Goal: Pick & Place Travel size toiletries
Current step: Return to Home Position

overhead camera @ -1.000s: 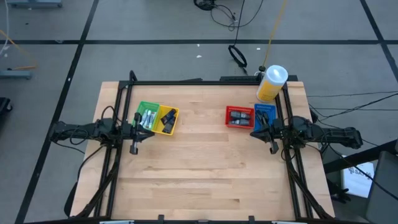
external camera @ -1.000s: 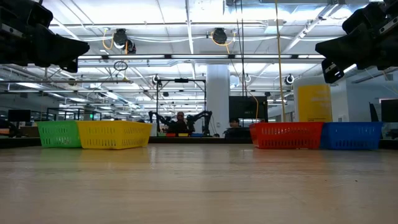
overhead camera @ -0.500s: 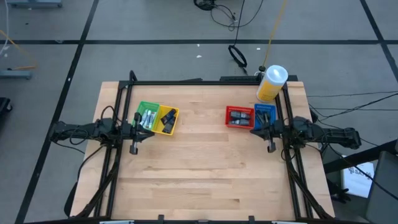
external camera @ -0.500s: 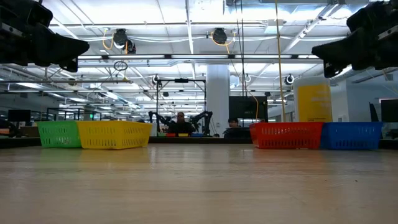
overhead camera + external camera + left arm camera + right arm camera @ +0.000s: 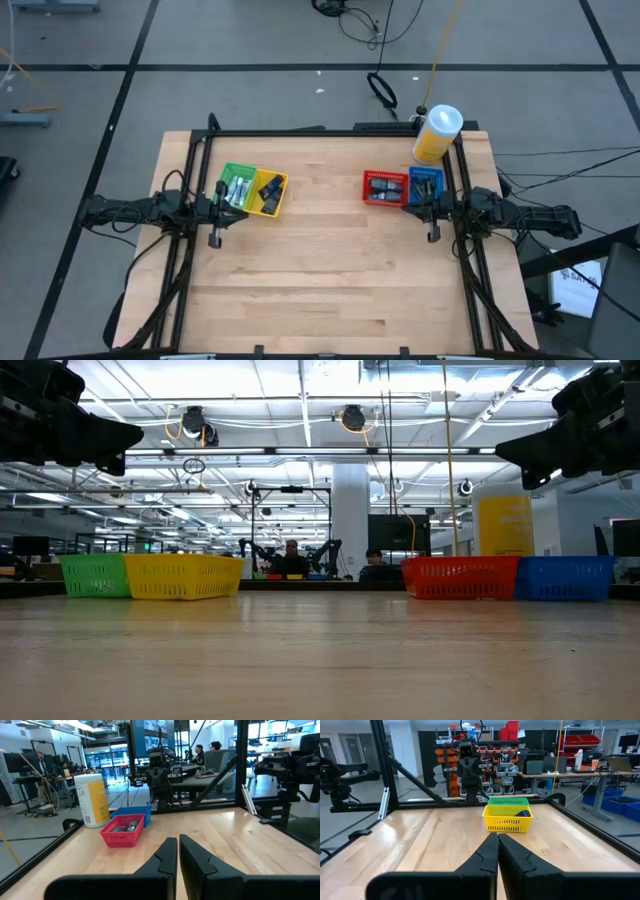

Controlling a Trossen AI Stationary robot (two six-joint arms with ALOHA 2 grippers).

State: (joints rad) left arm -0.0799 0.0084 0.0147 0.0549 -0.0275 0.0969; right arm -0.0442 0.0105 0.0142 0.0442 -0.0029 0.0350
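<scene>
— Where were the toiletries (image 5: 381, 187), and how did they look?
— In small baskets on the far half of the desk (image 5: 330, 280). Pale silvery ones filled the green basket (image 5: 93, 575); dark ones lay in the yellow basket (image 5: 183, 576) touching it, on the left. Grey and silver ones sat in the red basket (image 5: 460, 577), on the right. The blue basket (image 5: 564, 577) touched that; its load was unclear.
— And the tools?
— The left tool (image 5: 178, 842) hung above the desk, nearer than the green and yellow pair, fingers pressed together. The right tool (image 5: 497, 837) hung by the blue basket, fingers pressed together too.
— Anything around?
— A big yellow jar (image 5: 436, 137) stood at the far right corner.
</scene>
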